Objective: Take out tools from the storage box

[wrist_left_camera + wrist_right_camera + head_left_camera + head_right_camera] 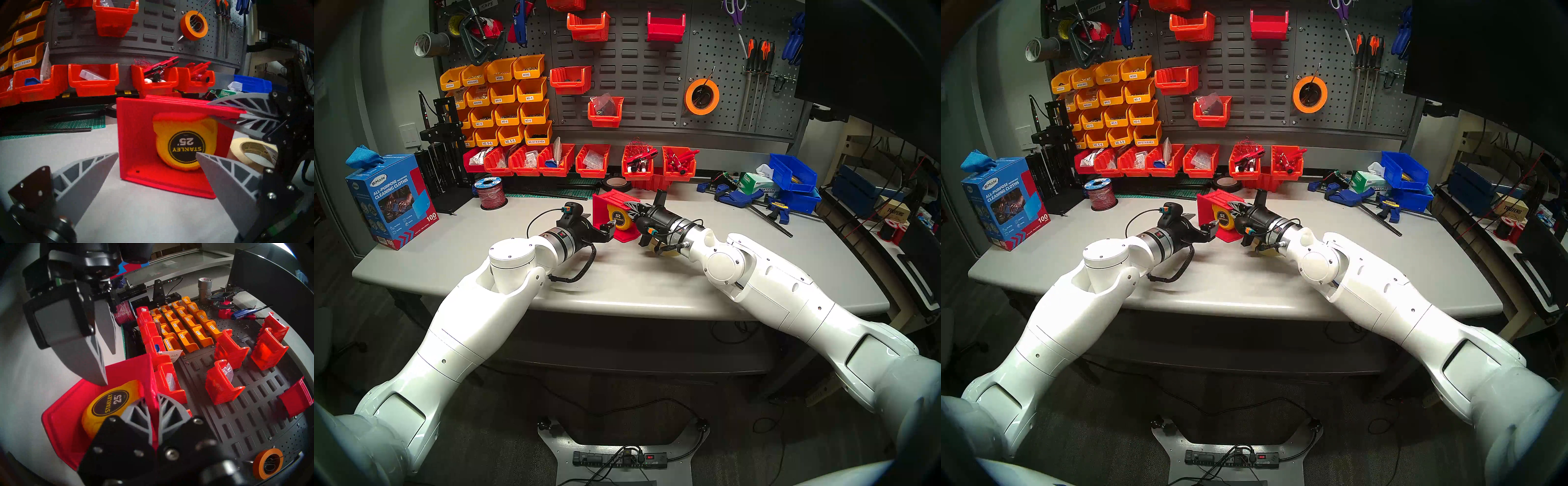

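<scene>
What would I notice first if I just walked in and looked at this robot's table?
Right in the middle of the grey table you'd spot a bright red box tipped on its side, with a yellow tape measure inside. The right gripper pinches the box's wall with shut jaws, and the left gripper moves in front, jaws wide open. A cream tape roll lies just beside the box, and orange and red bins crowd the back wall.
</scene>
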Action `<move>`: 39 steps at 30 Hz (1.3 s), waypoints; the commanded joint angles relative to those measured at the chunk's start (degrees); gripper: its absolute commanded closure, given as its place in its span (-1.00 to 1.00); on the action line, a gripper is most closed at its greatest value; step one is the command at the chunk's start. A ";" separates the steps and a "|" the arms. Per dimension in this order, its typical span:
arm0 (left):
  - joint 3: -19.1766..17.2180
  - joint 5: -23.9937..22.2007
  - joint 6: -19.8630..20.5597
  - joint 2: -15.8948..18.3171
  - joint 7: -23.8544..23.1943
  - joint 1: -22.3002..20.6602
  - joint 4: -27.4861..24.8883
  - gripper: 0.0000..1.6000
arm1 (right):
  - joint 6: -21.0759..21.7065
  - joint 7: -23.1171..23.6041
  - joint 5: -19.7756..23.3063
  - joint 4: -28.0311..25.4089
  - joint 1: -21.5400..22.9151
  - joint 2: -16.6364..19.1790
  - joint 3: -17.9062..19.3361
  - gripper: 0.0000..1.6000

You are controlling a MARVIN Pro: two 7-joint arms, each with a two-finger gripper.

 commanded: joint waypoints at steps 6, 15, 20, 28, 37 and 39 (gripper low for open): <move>2.49 2.49 -3.08 0.81 -2.06 -0.19 -2.59 -1.00 | -0.03 -0.52 -0.22 -0.59 0.81 -0.10 0.59 1.00; 4.25 6.21 -6.32 -0.87 0.22 -1.10 0.87 -1.00 | -0.04 -0.52 -0.22 -0.58 0.81 -0.10 0.60 1.00; 4.77 7.29 -7.57 -1.66 1.18 -1.97 2.79 -1.00 | -0.05 -0.49 -0.24 -0.57 0.80 -0.11 0.62 1.00; 4.97 7.48 -7.97 -2.68 1.69 -2.72 4.07 -1.00 | -0.06 -0.48 -0.26 -0.57 0.78 -0.12 0.64 1.00; 5.02 7.09 -7.75 -3.27 1.32 -2.93 4.55 -1.00 | -0.06 -0.49 -0.27 -0.57 0.77 -0.13 0.66 1.00; 5.10 7.17 -7.66 -3.35 1.18 -3.05 4.65 -1.00 | -0.06 -0.48 -0.28 -0.57 0.76 -0.13 0.67 1.00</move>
